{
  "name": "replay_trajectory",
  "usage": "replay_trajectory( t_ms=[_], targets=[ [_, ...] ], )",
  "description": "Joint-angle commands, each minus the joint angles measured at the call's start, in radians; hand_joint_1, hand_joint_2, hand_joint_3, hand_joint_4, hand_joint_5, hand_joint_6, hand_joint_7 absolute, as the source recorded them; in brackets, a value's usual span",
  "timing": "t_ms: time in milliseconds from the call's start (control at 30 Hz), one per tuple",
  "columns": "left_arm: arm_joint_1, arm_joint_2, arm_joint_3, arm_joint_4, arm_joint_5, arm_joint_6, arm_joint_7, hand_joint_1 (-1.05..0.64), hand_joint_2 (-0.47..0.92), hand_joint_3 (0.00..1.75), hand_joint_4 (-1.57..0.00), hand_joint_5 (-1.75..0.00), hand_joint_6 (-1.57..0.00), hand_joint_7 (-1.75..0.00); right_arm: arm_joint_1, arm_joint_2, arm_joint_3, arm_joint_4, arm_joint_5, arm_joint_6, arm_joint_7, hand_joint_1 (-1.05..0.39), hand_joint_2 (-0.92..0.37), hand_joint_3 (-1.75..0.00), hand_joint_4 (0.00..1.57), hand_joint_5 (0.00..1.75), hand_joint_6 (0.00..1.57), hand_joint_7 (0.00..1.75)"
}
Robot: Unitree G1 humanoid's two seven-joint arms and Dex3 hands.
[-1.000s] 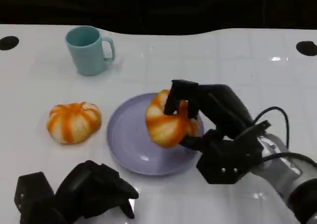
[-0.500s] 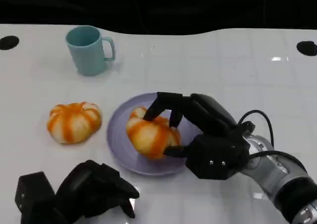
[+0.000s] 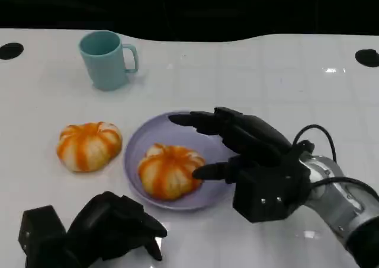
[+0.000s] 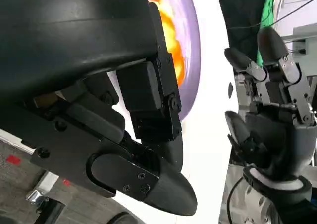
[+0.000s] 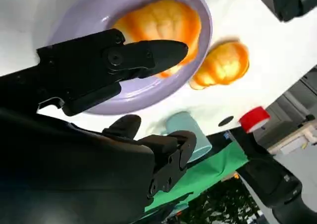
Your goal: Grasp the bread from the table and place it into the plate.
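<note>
On the glossy white surface [image 3: 266, 78], a round, shallow lilac plate [image 3: 145, 139] carried a plump orange-and-cream striped bread roll [image 3: 169, 170], ribbed like a small pumpkin, lying toward the plate's near-left part. Over the plate's right side the black right hand [image 3: 243, 146] was spread, its fingers apart and holding nothing, one fingertip close by the roll's right flank. Left of the plate, apart from its rim, sat a second roll [image 3: 89, 145] of the same ribbed shape. Beyond it stood a smooth pale-teal mug [image 3: 105, 60], upright, handle to the right. Near the front edge the black left hand [image 3: 95, 232] rested with fingers curled in, empty.
</note>
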Motion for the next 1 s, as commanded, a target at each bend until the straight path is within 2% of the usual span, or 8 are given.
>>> replay_trajectory(
  t_ms=[33,400,533,600,700,767,833,1000],
  targets=[
    [-0.001,0.011,0.002,-0.005,-0.006,-0.009,0.001,-1.05,0.85,0.0,-1.26,-0.87,-1.57,-0.03,0.043,-0.048,-0.017,-0.07,0.023,0.002,0.024,-0.77,-0.92,-0.27,0.03,0.65,0.2,0.12],
    [-0.007,0.011,0.006,0.004,-0.012,-0.013,-0.01,-1.05,0.85,0.0,-1.25,-0.86,-1.56,-0.03,0.175,-0.108,-0.083,-0.249,0.088,0.015,0.046,-0.65,-0.92,-0.24,0.2,0.7,0.37,0.17],
    [-0.006,0.013,0.0,0.004,0.008,-0.017,0.017,-1.05,0.85,0.0,-1.27,-0.87,-1.57,-0.04,0.283,-0.115,-0.156,-0.305,0.19,-0.057,0.013,-0.56,-0.92,-0.22,0.48,1.03,0.63,0.28],
    [-0.006,0.012,-0.001,0.002,0.009,-0.017,0.017,-1.05,0.85,0.0,-1.27,-0.88,-1.57,-0.04,0.312,-0.114,-0.173,-0.328,0.218,-0.055,0.022,-0.54,-0.92,-0.21,0.51,1.18,0.69,0.32],
    [-0.006,0.012,-0.002,0.0,0.009,-0.022,0.015,-1.05,0.86,0.0,-1.27,-0.88,-1.57,-0.04,0.359,-0.125,-0.197,-0.371,0.259,-0.054,0.043,-0.52,-0.92,-0.23,0.55,1.39,0.74,0.46],
    [-0.008,0.01,0.0,0.003,0.002,-0.021,0.007,-1.05,0.86,0.0,-1.26,-0.88,-1.57,-0.04,0.389,-0.135,-0.213,-0.393,0.298,-0.06,0.065,-0.51,-0.92,-0.26,0.62,1.59,0.68,0.87],
    [-0.008,0.011,-0.001,0.005,0.004,-0.024,0.01,-1.05,0.86,0.0,-1.26,-0.88,-1.56,-0.04,0.415,-0.145,-0.225,-0.417,0.328,-0.056,0.087,-0.5,-0.92,-0.28,0.65,1.67,0.63,1.14],
    [-0.008,0.01,-0.001,0.004,0.004,-0.021,0.012,-1.05,0.86,0.0,-1.27,-0.88,-1.57,-0.04,0.475,-0.159,-0.243,-0.471,0.37,-0.04,0.129,-0.51,-0.92,-0.28,0.67,1.69,0.66,1.28]
  ],
)
